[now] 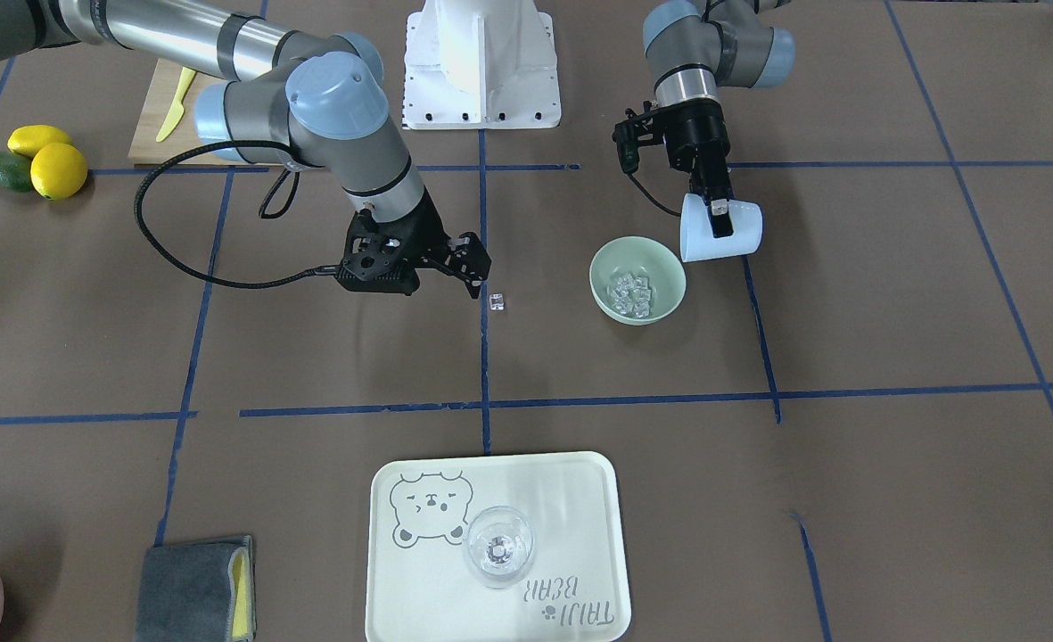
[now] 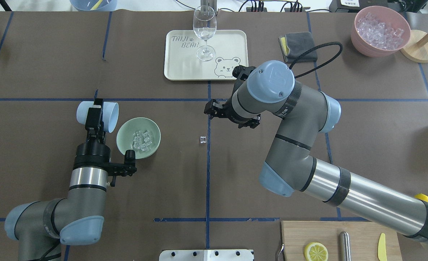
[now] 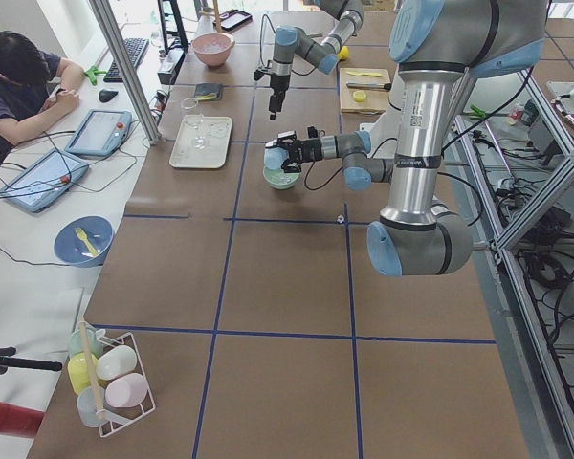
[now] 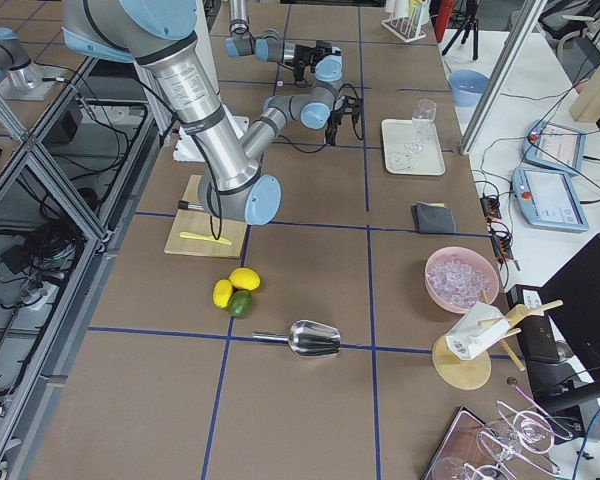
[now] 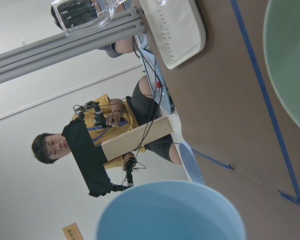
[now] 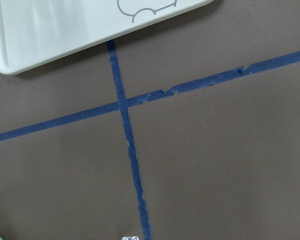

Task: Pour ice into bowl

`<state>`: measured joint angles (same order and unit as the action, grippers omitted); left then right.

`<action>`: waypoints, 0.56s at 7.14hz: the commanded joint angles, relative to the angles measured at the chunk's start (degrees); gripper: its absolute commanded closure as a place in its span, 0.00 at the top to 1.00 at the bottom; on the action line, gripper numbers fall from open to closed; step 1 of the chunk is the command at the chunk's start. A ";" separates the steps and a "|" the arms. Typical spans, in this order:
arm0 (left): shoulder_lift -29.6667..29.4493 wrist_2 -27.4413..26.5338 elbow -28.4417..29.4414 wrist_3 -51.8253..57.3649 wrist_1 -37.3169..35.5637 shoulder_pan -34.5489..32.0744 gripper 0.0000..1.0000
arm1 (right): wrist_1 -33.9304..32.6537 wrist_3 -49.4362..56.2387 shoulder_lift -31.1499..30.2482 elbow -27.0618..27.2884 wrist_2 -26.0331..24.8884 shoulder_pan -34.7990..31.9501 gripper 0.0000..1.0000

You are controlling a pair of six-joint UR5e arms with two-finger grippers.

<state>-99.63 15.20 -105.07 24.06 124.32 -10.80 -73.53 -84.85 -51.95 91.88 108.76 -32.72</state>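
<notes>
The pale mint-green bowl (image 1: 658, 267) (image 2: 125, 136) stands on the brown table with several clear ice cubes (image 1: 630, 293) (image 2: 142, 140) in it. My left gripper (image 1: 718, 214) (image 2: 97, 112) is shut on a light blue cup (image 1: 740, 234) (image 2: 110, 112). It holds the cup tipped on its side just beside the bowl's rim. The left wrist view shows the cup's rim (image 5: 170, 212) and the bowl's edge (image 5: 290, 60). One stray ice cube (image 1: 496, 301) (image 2: 203, 139) (image 6: 131, 238) lies on the table. My right gripper (image 1: 475, 266) (image 2: 209, 108) hovers open and empty close by it.
A cream tray (image 1: 597, 499) (image 2: 185, 69) holds a clear stemmed glass (image 1: 497, 546) (image 2: 203, 32). A grey cloth (image 1: 192, 588) (image 2: 298, 41), a pink tub of ice (image 2: 379, 30), lemons (image 1: 45, 160) and a cutting board (image 2: 358, 232) sit around the edges.
</notes>
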 commanded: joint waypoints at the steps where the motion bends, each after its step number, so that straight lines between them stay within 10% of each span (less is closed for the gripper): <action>1: 0.40 0.00 3.89 -0.15 17.89 -0.01 0.00 | -0.04 0.04 0.18 -0.03 -0.04 0.02 1.00; 4: 0.32 0.52 6.81 -10.87 32.20 0.26 0.00 | -0.04 0.13 0.27 -0.03 -0.04 -0.15 1.00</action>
<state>-99.26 15.33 -99.26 20.74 153.02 -10.68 -73.56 -84.76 -51.72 91.85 108.72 -32.78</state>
